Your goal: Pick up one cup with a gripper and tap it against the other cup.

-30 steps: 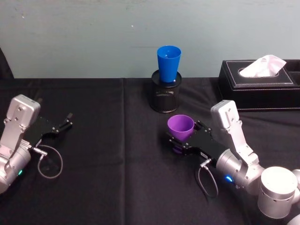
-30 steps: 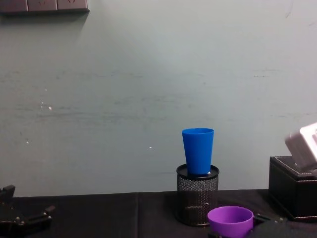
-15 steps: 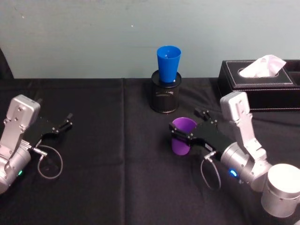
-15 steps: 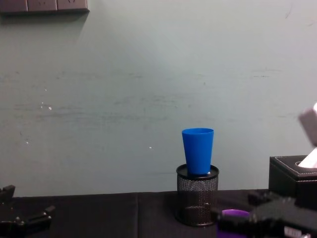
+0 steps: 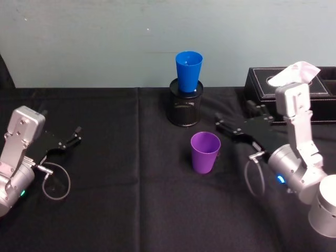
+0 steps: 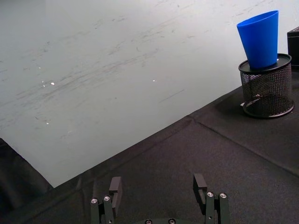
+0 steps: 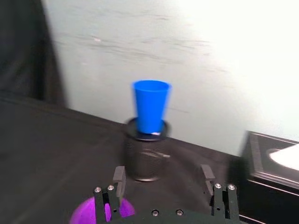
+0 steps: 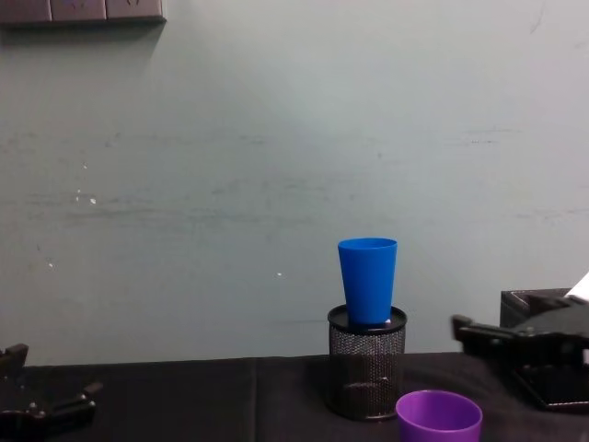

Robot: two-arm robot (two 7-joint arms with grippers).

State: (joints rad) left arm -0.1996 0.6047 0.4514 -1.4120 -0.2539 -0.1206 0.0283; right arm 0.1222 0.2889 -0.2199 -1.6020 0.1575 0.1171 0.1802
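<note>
With its fingers (image 7: 119, 179) spread and holding nothing, the right gripper (image 5: 237, 122) hovers just beside the purple cup (image 5: 205, 152), on its right and slightly behind it. That cup stands upright on the black worktop (image 5: 126, 199), apart from the fingers. The blue cup (image 5: 188, 71) sits on top of a black mesh pen holder (image 5: 184, 108) behind it.

Risks, as judged: a sideways approach could knock the light purple cup over; a hard tap could tip the perched blue cup.

Count: two cups, one pen holder, one tissue box (image 5: 262, 84), two grippers. The left gripper (image 5: 67, 142) is parked above the worktop, fingers spread.
</note>
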